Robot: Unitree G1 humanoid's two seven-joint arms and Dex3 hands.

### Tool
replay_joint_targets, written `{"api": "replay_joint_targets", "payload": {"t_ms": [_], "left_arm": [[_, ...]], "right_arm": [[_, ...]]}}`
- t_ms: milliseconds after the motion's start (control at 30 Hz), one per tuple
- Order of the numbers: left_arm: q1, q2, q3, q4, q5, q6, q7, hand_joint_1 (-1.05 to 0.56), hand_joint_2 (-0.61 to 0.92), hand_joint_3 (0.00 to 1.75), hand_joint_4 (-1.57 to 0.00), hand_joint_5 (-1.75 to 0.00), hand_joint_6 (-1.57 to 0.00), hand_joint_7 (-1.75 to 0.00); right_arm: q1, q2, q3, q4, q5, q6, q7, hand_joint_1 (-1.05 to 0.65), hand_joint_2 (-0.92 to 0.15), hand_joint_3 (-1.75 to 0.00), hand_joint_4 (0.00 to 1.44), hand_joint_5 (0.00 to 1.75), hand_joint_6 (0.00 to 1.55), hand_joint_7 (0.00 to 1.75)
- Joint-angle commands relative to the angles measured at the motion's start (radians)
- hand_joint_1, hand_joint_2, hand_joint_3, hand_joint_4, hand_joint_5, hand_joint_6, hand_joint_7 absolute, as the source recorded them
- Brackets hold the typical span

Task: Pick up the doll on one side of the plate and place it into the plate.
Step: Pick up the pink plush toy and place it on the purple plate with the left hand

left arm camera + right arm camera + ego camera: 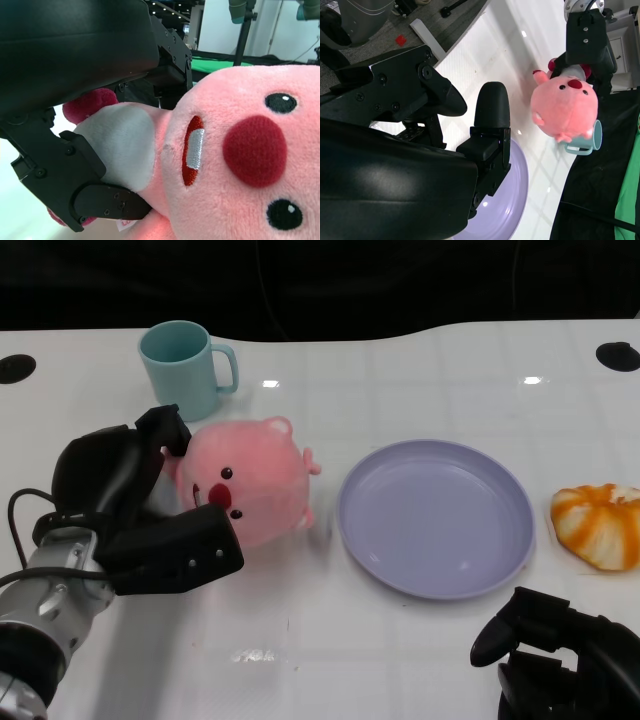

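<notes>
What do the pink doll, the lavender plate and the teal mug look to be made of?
Pink doll: plush fabric, fuzzy nap, stitched mouth visible in the left wrist view. Round lavender plate: probably plastic, smooth with a soft sheen. Teal mug: glossy, plastic or ceramic; unclear which.

A pink plush doll (250,483) with black bead eyes and a red nose sits left of centre in the frame. The lilac plate (436,516), round and shallow, lies just right of it.
</notes>
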State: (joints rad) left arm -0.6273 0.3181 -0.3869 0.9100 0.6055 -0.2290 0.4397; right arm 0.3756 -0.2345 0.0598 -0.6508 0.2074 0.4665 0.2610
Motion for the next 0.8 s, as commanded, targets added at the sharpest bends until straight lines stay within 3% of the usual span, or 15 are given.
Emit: {"api": "replay_joint_targets", "payload": {"t_ms": [33,300,800], "left_arm": [[0.016,0.022,0.032,-0.099,-0.017,0.044,-0.052,-0.18,0.55,0.99,-0.92,-1.75,-0.7,-1.75],[-0.011,-0.03,0.044,-0.252,-0.02,0.104,-0.156,-0.16,0.42,1.22,-0.93,-1.75,-0.75,-1.75],[-0.161,-0.22,-0.03,-0.215,0.012,0.215,-0.284,-0.19,0.45,1.15,-0.96,-1.75,-0.76,-1.75]], "right_arm": [[0.0,-0.004,-0.005,-0.01,0.006,0.003,-0.002,-0.07,-0.7,-1.11,0.67,1.75,0.5,1.54],[0.001,-0.005,-0.005,-0.008,0.008,0.005,0.001,-0.07,-0.7,-1.11,0.67,1.75,0.49,1.55],[0.003,-0.004,0.004,-0.002,0.009,0.004,0.004,-0.05,-0.7,-1.11,0.67,1.75,0.49,1.56]]}}
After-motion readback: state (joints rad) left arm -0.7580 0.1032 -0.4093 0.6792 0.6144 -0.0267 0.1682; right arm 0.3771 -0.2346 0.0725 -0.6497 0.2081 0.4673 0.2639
